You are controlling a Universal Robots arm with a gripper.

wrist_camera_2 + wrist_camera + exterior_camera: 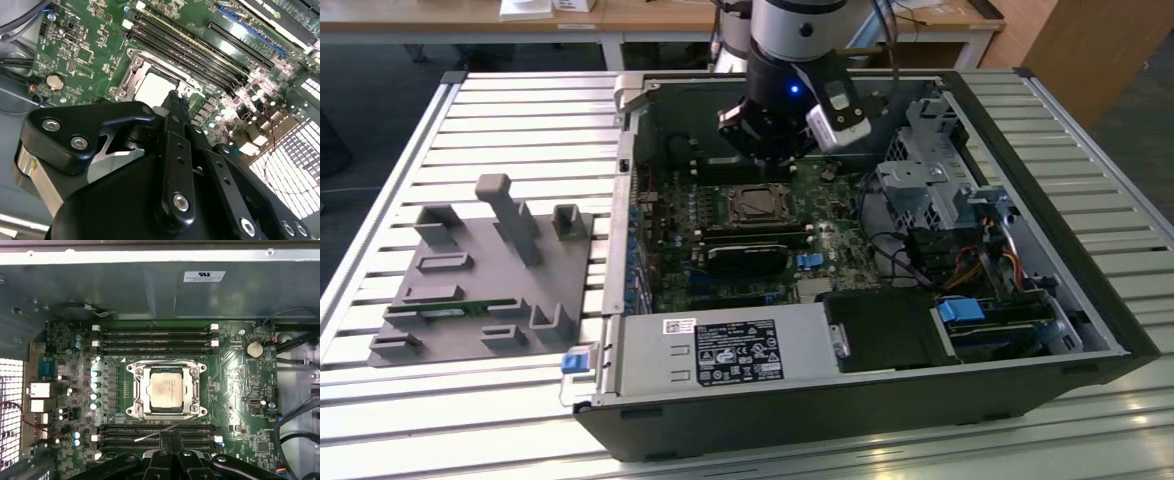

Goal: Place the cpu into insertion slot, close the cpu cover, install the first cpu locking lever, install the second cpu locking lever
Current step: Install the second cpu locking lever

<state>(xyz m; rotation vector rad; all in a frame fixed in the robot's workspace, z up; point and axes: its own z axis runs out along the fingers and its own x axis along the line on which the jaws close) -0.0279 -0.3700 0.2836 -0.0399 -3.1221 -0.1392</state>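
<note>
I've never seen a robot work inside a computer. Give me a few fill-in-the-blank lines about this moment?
1. The cpu sits inside the insertion ____.
2. The cpu cover lies ____ over the chip.
3. The circuit board around the socket is coloured ____.
4. The gripper hovers above the ____ computer case.

Missing words: slot; closed; green; open

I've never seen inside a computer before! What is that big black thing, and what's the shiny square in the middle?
The black thing is a robot arm reaching into an open computer case on a slatted table. One picture is taken from outside; two come from cameras riding near the arm's wrist. Its grasping end, the gripper, has its jaws pressed together and holds nothing. The shiny square is the cpu, the computer's brain chip. It sits in the insertion slot on the green board, with the cpu cover, a metal frame, lying around it. A grey holder rests beside the case.
</note>
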